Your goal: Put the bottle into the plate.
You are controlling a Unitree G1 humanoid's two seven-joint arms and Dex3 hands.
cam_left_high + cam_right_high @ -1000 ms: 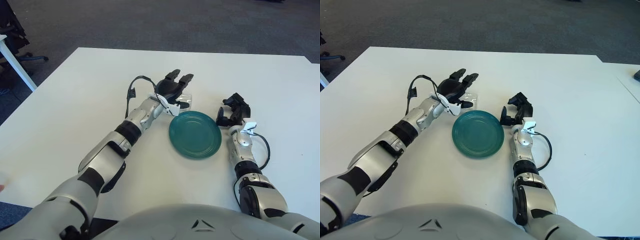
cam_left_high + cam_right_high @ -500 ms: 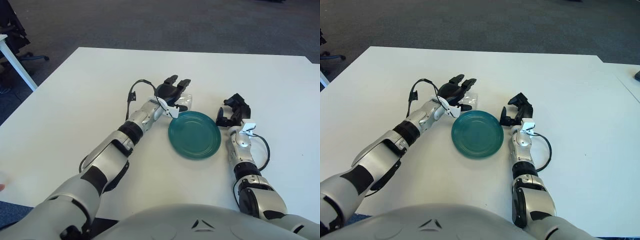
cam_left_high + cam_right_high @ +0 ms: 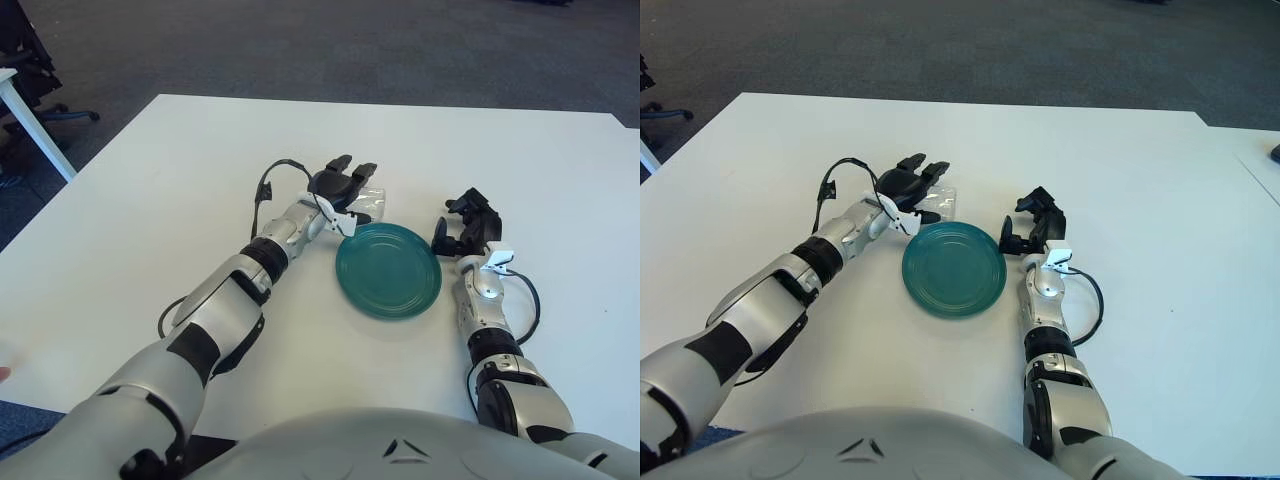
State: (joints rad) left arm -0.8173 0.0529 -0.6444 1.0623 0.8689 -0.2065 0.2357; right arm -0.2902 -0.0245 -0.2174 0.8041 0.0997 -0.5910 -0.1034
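Teal plate (image 3: 388, 270) holds nothing; left hand (image 3: 343, 186) covers clear bottle (image 3: 371, 199) beside it.

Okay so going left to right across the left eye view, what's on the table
Left hand lowered over the clear bottle, then the green plate, then the right hand beside the plate's right edge.

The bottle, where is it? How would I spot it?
Find the round green plate in the middle of the white table. Just behind its far left edge, under the left hand, lies the bottle: see-through plastic, the only clear thing there.
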